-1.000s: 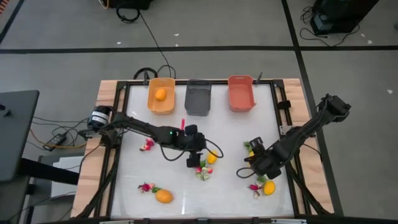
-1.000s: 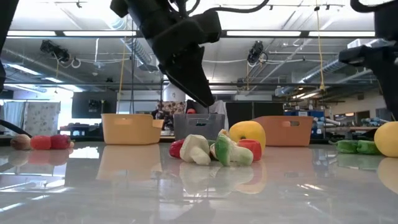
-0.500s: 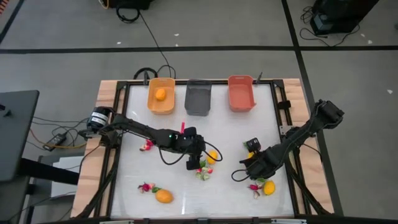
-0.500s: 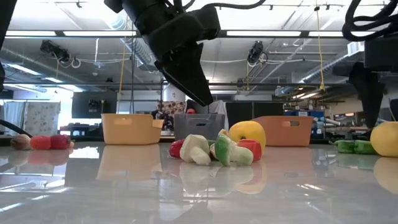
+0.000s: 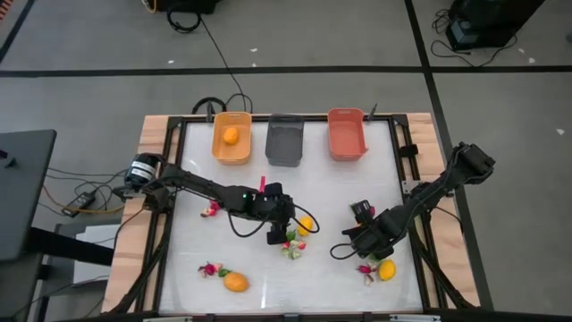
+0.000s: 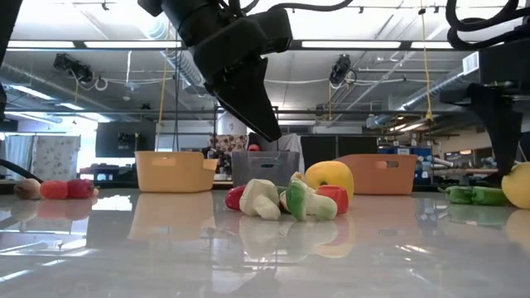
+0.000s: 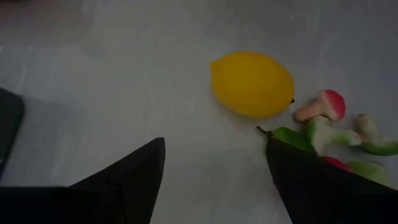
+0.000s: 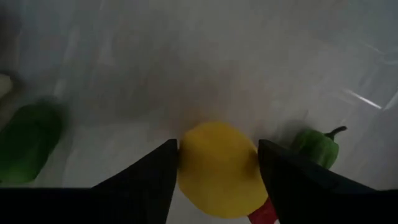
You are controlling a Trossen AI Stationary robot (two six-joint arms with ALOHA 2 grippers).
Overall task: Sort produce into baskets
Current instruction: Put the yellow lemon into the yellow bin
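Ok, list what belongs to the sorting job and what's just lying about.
Job: yellow-orange basket, dark grey basket, coral basket; produce, such as the lemon by the left gripper, yellow fruit at the right gripper.
Lying about: floor cables, grey desk.

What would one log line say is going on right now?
left tool: open, over the middle pile by a yellow fruit | right tool: fingers either side of another yellow fruit | yellow-orange basket: one fruit inside

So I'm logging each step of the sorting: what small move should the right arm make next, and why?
Probably close the right gripper on the yellow fruit. In the right wrist view the fruit sits between its two open fingers, bracketed on both sides, so a squeeze seems all that is missing before lifting it toward the yellow-orange basket.
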